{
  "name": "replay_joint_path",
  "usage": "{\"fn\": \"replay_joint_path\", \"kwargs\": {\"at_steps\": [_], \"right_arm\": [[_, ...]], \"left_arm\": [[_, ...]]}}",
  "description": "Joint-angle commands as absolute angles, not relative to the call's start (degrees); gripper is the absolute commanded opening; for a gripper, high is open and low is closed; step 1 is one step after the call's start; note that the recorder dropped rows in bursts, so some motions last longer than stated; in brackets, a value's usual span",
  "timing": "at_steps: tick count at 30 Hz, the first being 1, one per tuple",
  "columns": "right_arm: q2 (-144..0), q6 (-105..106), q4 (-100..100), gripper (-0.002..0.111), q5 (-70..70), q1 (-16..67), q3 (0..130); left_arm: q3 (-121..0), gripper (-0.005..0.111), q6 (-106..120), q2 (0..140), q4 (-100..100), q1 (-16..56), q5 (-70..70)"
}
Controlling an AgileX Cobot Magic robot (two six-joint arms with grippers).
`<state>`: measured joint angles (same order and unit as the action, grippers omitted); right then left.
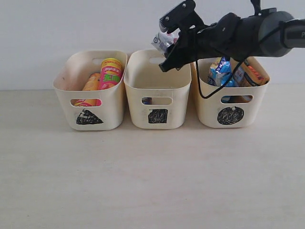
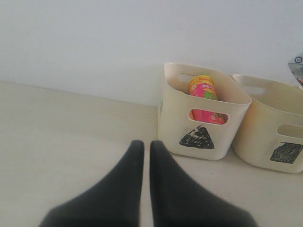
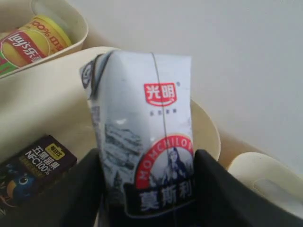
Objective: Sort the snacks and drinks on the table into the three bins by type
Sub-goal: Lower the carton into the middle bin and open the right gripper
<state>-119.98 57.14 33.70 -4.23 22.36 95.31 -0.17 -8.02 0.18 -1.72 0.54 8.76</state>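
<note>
The pale beige tabletop [image 1: 152,181] with faint wood grain filled the near part of the exterior view. The black left gripper [image 2: 146,146] showed only in its own wrist view. It hung over this tabletop with its two fingers pressed together and nothing between them, well apart from the bins.

Farther back, three cream plastic bins with rounded corners and handle slots stood side by side in one row. At 11 o'clock was the bin with a black triangle mark [image 1: 112,114]. Inside it leaned a tall yellow chip cylinder [image 1: 91,82] and, just beside it toward 3 o'clock, a tall pink chip cylinder with a yellow lid [image 1: 110,74]. At 12 o'clock was the bin with a black square mark [image 1: 138,114]. A small dark purple-black drink carton [image 3: 33,168] lay on its floor. At 1 o'clock was the bin with a black circle mark [image 1: 209,112]. A blue crinkly bag [image 1: 221,71] and an orange-brown crinkly bag [image 1: 252,76] rose over its rim, the orange-brown one at 3 o'clock of the blue one.

The black right arm [image 1: 248,33] reached in from 3 o'clock, above the circle bin. The right gripper [image 1: 165,45] was in the air over the far rim of the square bin. It pinched a small white and blue drink carton [image 3: 147,142] with a red logo, one finger on each side of its lower part. The carton was over the opening of the square bin. A white wall [image 1: 71,24] stood behind everything.
</note>
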Motion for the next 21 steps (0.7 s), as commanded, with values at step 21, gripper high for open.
{"fn": "replay_joint_path", "kwargs": {"at_steps": [21], "right_arm": [[-116.1,53.0,34.0,0.035,-4.8,21.9,96.7]], "left_arm": [[0.0,0.004,-7.9,0.0,-1.6,0.4,8.6]]}}
